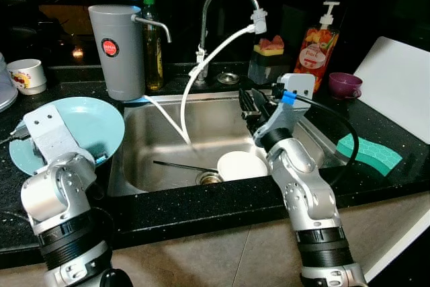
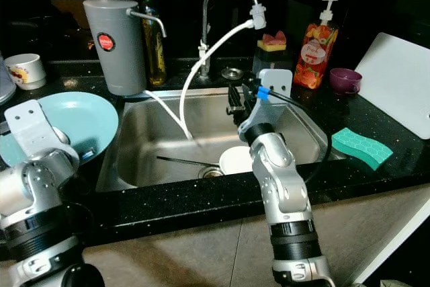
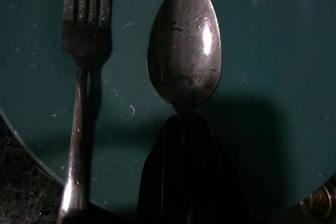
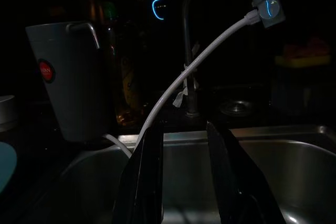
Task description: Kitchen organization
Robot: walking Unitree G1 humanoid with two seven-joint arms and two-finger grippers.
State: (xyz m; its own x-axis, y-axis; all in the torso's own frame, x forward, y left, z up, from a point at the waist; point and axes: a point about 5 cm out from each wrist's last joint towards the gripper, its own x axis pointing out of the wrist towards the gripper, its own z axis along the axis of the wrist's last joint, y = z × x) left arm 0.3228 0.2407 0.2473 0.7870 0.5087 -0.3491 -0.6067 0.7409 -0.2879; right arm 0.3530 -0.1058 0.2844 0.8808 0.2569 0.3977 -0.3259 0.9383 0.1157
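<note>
Cutlery is sitting wet on the light blue plate (image 1: 101,122) left of the sink (image 1: 168,126), and the left gripper (image 3: 181,145) is pinching the neck of the spoon (image 3: 184,45), its black fingers closed together on the handle just below the bowl. Right beside it the fork (image 3: 81,77) is lying parallel, close but not touching. Over the basin the right gripper (image 4: 181,145) is hanging with its fingers narrowly parted and nothing between them, pointing toward the faucet (image 1: 225,5) and its white hose (image 1: 215,58). Down by the drain a white bowl (image 1: 242,165) and a long dark utensil (image 1: 178,165) are waiting. Now the worries: water droplets are beading on that spoon, so I'm judging the thin grip could be slipping if the arm is lifting fast, and a dropped spoon could be clattering onto the plate. A sideways swing could be nudging the fork off the rim onto the black counter (image 1: 201,206). On the other side, the right arm is sitting near the dangling hose, and a careless reach toward the bowl could be snagging it or knocking the grey water filter jug (image 1: 117,48).
</note>
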